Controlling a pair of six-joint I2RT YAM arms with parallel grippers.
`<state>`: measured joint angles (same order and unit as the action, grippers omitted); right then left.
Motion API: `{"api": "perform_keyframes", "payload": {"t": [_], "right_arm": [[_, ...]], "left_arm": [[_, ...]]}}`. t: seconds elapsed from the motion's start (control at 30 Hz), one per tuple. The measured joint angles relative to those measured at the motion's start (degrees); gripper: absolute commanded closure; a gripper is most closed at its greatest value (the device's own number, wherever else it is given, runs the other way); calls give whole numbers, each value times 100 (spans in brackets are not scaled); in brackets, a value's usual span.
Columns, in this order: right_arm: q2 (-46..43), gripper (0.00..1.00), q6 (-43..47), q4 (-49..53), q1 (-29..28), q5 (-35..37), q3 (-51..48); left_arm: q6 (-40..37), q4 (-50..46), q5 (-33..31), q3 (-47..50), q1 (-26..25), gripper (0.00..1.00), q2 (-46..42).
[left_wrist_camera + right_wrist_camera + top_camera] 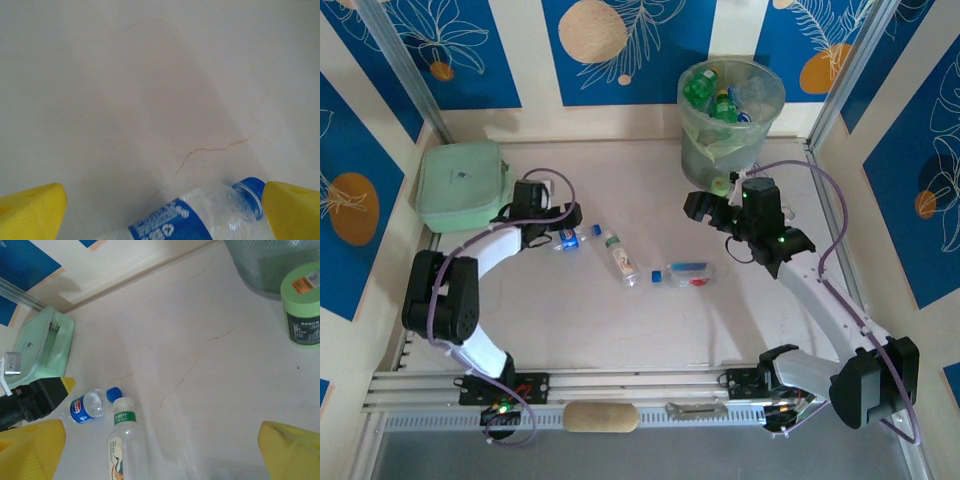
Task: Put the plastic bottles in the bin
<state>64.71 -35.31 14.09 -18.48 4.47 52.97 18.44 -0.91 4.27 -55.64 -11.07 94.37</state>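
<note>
A pale worktop (pixel 620 330), hemmed by blue-and-cream leaf-patterned walls, carries three plastic bottles not yet in the bin (pixel 700 160), which stands at the far edge with several green and clear ones already inside. The blue-labelled bottle (pixel 170 225) lies on its side at centre-left. A white-capped bottle (pixel 620 258) lies just beside it and a third bottle (pixel 685 274) further right. The left pincer (pixel 164 200) is spread fully wide and grips nothing; it straddles the blue-labelled bottle, whose cap end sits close against one yellow finger (pixel 292 210) while the other finger stands well apart. Closing from here would likely catch the neck off-centre. The round, thin bottle could then roll, twist out or get pushed into its white-capped neighbour. The right pincer (pixel 162 430), equally wide and empty, hangs near the bin, close to a dark green-topped container (pixel 300 310). A careless swing there might topple it.
</note>
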Motion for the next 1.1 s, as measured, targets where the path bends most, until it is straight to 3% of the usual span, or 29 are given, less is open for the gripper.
{"api": "perform_keyframes", "payload": {"t": [0.3, 0.6, 1.1], "right_arm": [[2, 1, -334, -398, -136, 0, -197], [142, 1, -420, -632, -146, -24, -221], [389, 1, -483, -723, -247, -83, -190]], "left_arm": [[-162, -221, 645, -452, 4, 0, 557], [-22, -411, 885, 160, 4, 0, 358], [76, -802, 599, 815, -391, 0, -457]]}}
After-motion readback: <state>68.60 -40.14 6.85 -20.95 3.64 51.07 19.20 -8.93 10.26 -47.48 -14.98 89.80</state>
